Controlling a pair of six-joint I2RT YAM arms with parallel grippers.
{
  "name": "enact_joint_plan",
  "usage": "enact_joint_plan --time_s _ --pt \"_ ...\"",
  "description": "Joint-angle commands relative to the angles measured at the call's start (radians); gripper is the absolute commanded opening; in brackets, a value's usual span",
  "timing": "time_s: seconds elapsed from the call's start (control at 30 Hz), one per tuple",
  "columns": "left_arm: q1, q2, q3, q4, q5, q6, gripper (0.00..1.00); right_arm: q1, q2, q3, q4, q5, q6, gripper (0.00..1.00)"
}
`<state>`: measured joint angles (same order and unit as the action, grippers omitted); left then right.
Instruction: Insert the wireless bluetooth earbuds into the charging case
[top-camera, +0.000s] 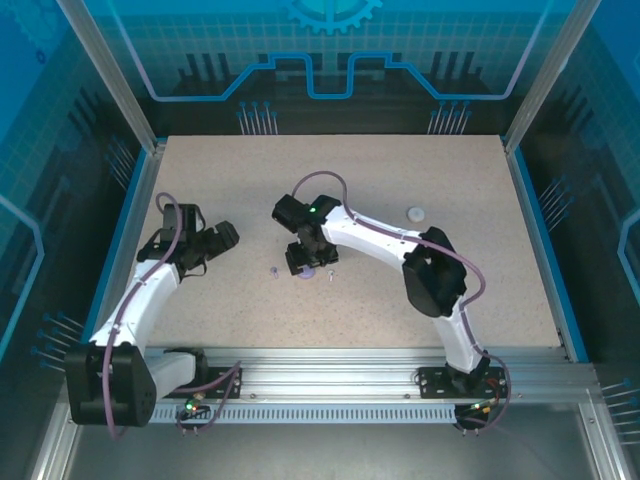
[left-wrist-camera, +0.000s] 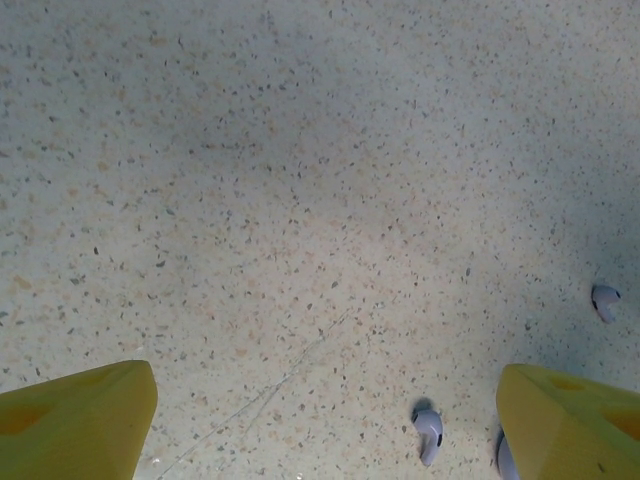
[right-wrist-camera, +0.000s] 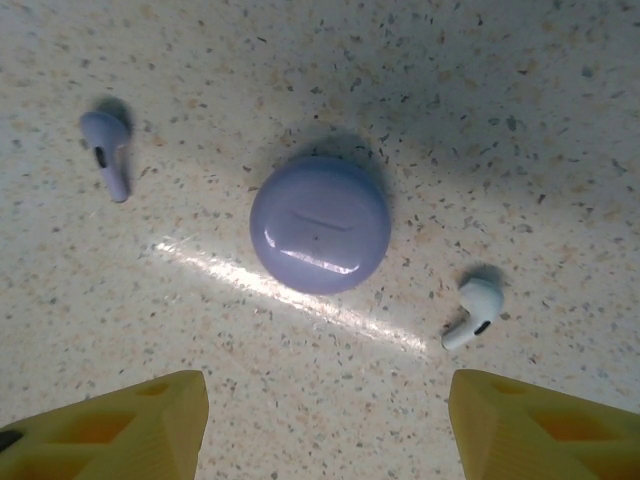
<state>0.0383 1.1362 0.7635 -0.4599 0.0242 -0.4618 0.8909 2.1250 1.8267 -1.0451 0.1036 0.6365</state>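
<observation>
- Right wrist view: the right gripper (right-wrist-camera: 325, 400) stands wide open. Its two yellow fingers (right-wrist-camera: 130, 425) sit in the lower left and lower right corners, with bare speckled table (right-wrist-camera: 560, 120) between them and nothing held.
- Just past that gap, at mid-frame, lies the purple case (right-wrist-camera: 320, 225). It is round, shut and glossy lilac, with a faint short line across the lid that is too slight to read.
- The purple earbud (right-wrist-camera: 107, 150) lies at the upper left, well apart from the case. Its stem points down the frame and has a dark slot in it.
- The white earbud (right-wrist-camera: 475, 310) lies to the lower right of the case, near it but not touching. Its stem slants to the lower left and carries a small dark mark.
- Left wrist view: the left gripper (left-wrist-camera: 328, 390) is also spread wide and empty, its yellow tips in the bottom corners.
- A pale earbud (left-wrist-camera: 428, 430) lies near the bottom edge, just beside the right-hand tip, and a second pale bud (left-wrist-camera: 605, 298) lies at the right edge. I cannot tell their colour in this bluish light.
- Top external view: the right gripper points down at the middle of the table, with the left gripper off to its left.
- The white case (top-camera: 416, 212), a flat round disc, sits to the upper right of centre.
- A teal gear emblem (top-camera: 330, 12) shows on the back wall at the top of the frame.
</observation>
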Motion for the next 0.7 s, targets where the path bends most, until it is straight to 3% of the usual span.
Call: enact_joint_plan --time_s 0.0,0.27,0.67 --pt "0.008 0.014 -0.011 0.008 0.026 -0.018 0.89 0.005 0.063 0.053 -0.075 -0.025 0.027 0.66" --pt "0.008 0.020 0.001 0.001 0.017 0.000 0.87 -0.001 0.178 0.152 -0.076 -0.057 0.040 0.64" --pt "0.008 0.044 0.014 0.006 0.018 0.015 0.87 -0.024 0.229 0.158 -0.055 -0.049 0.091 0.61"
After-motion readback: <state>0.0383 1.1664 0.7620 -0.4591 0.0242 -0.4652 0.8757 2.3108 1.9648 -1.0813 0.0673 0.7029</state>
